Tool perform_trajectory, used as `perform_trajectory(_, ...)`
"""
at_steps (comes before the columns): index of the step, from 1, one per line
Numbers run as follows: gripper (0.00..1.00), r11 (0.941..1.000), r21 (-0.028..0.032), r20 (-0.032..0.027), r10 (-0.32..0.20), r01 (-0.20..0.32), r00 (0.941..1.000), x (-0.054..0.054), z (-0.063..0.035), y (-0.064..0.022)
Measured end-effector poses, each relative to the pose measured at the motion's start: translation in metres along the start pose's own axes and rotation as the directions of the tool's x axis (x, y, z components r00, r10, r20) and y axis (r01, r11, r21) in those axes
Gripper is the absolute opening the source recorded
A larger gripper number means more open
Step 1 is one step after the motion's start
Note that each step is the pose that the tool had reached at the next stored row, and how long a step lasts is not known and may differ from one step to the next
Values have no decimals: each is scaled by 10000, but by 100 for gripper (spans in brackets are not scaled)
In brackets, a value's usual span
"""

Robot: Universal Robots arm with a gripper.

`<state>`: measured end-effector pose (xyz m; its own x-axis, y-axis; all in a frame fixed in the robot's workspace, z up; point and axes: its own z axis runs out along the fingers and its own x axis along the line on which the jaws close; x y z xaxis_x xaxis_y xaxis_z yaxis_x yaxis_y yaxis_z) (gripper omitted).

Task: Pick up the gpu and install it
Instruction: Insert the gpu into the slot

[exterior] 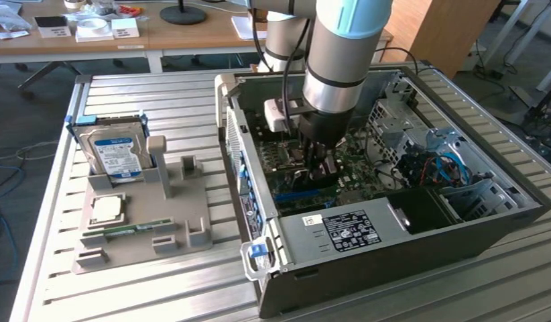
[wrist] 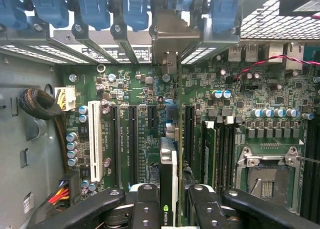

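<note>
Gripper [exterior: 317,171] clamped on gpu [wrist: 168,169], held edge-on over motherboard [wrist: 145,84] slots inside case [exterior: 392,248]. Card judged light, stiff, fragile; best gripped along top edge, components avoided.

Slatted table [exterior: 150,295]: holder tray [exterior: 133,251] on the exterior view's left, open computer case [exterior: 392,245] on the right, close together. On the tray, the hard drive [exterior: 114,151] stands upright at the far end, a processor chip [exterior: 107,209] lies flat nearer, and a memory stick [exterior: 123,231] lies just in front of the chip. The arm reaches down into the case. The gripper [exterior: 318,176] is over the motherboard [wrist: 145,89] with the gpu [wrist: 168,159] edge-on between its fingers [wrist: 145,204]. The card stands among the expansion slots, its end bracket at the case's rear slot row. The processor socket [wrist: 265,174] lies beyond the memory slots.
</note>
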<state>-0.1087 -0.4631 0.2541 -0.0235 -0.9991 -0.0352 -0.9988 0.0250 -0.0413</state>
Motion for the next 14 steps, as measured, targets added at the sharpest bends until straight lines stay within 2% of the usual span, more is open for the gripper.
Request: perform_trajectory(14,27,10000,0,2,1,-1,10000,0,3,-5)
